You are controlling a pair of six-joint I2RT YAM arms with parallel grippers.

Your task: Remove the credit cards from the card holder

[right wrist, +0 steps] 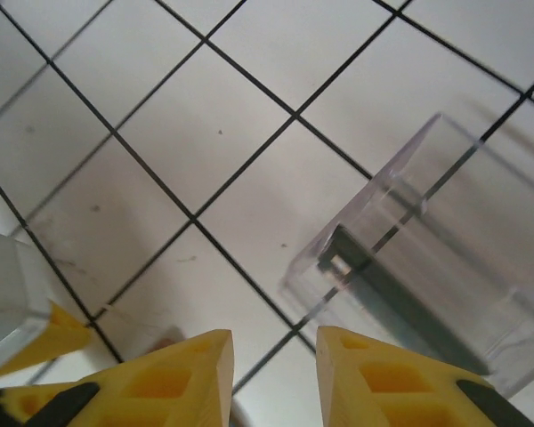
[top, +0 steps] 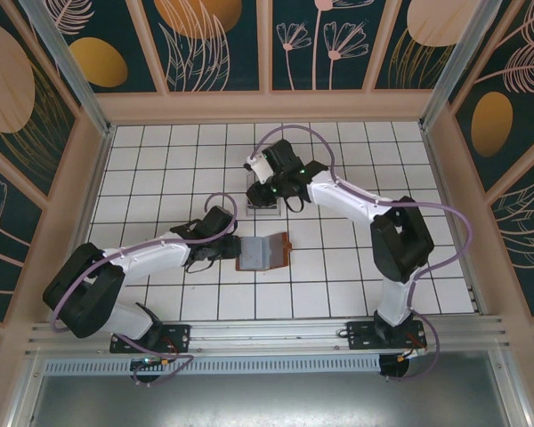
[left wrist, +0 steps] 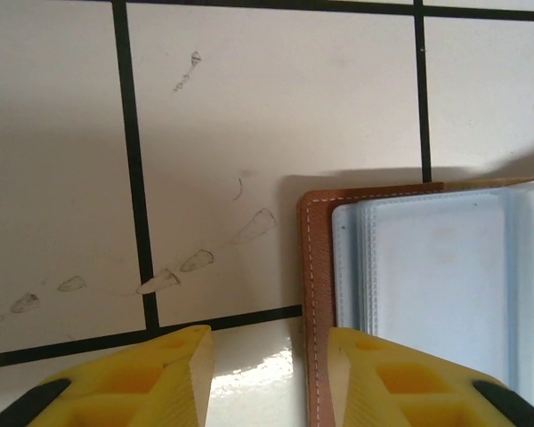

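**Card holder opened on the worktop, one card apparently out.** The card holder is seen lying opened flat on the tiled worktop, its brown stitched edge and pale clear sleeves turned up. Just to the left of the holder, the left claw is held low with its yellow fingers apart. One finger is placed over the holder's edge, the other over bare tile, and nothing is clamped. On the far side of the holder, the right claw is poised beside a clear tray, its jaws parted and empty. A dark flat piece is made out inside the tray and is judged to be one of the credit cards. The task is judged partly done. The one sleeve in view looks blank, and whether further cards are left in the holder cannot be told.
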